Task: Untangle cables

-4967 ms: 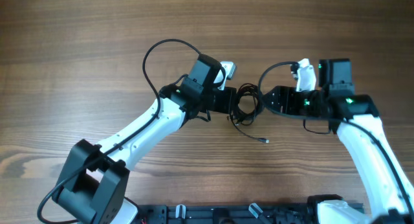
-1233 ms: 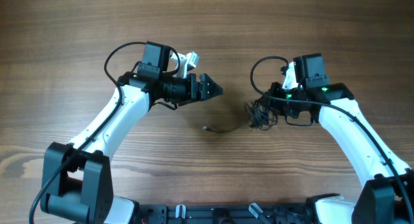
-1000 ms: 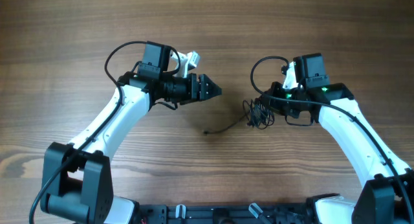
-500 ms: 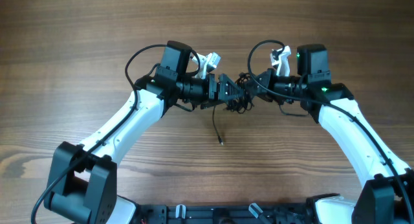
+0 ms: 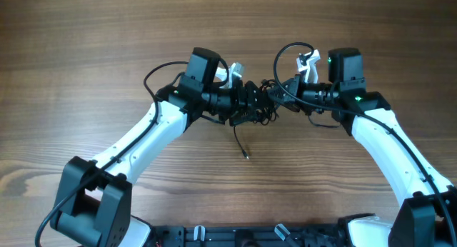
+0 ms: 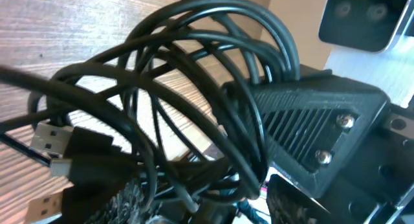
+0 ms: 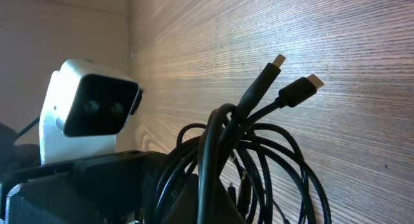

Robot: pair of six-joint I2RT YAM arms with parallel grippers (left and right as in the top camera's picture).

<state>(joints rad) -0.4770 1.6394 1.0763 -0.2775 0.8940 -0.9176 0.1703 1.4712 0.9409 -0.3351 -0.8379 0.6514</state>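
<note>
In the last half second the cables [image 5: 265, 108] have stayed where they were, one tangled bundle between my two arms over the middle of the counter [image 5: 86, 47], with a loose strand [image 5: 238, 136] falling onto the wood, while my left fingers [image 5: 251, 106] have kept their place beside them. My right fingers [image 5: 280, 101] are closed on the bundle; the left ones are still open and only now closing. I judge this the step of taking a second hold: next the left must pinch one loop and draw it away slowly.
</note>
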